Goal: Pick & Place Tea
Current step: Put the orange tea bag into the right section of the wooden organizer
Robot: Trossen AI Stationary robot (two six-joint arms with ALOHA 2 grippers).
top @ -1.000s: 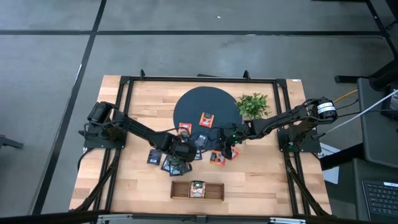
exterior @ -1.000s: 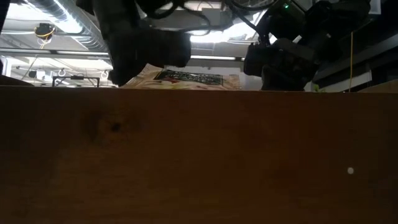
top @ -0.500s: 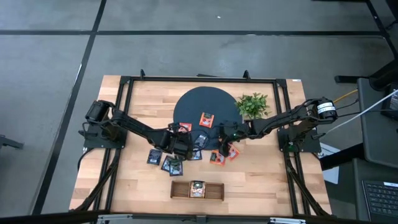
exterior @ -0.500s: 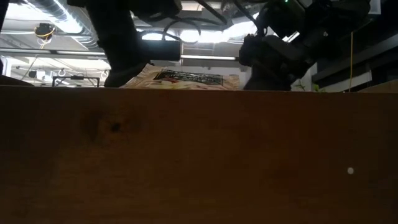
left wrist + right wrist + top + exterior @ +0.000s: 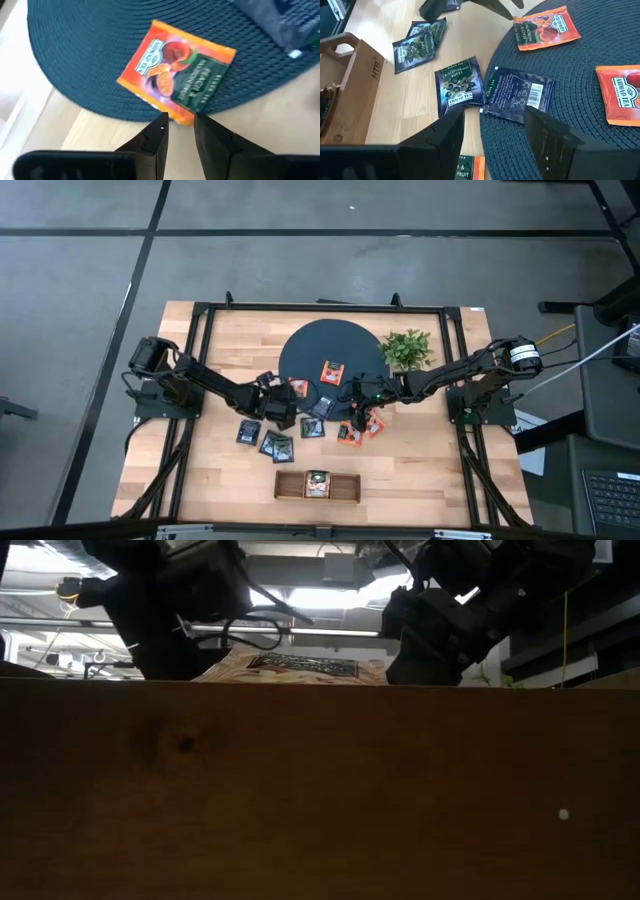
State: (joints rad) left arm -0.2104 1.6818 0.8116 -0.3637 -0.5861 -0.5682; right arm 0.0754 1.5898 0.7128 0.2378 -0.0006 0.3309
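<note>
Plainly the narrow-set left gripper [image 5: 179,131], empty beside the flat orange-red peach tea sachet [image 5: 177,70], may nudge it off the round dark woven mat [image 5: 85,55]; the right gripper [image 5: 495,131] hovers wide, empty.

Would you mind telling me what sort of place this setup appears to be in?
Probably a robotics lab or workshop: a wooden table in a black metal frame on a grey tiled floor, exposed ceiling ducts overhead, and a desk with a keyboard alongside.
</note>
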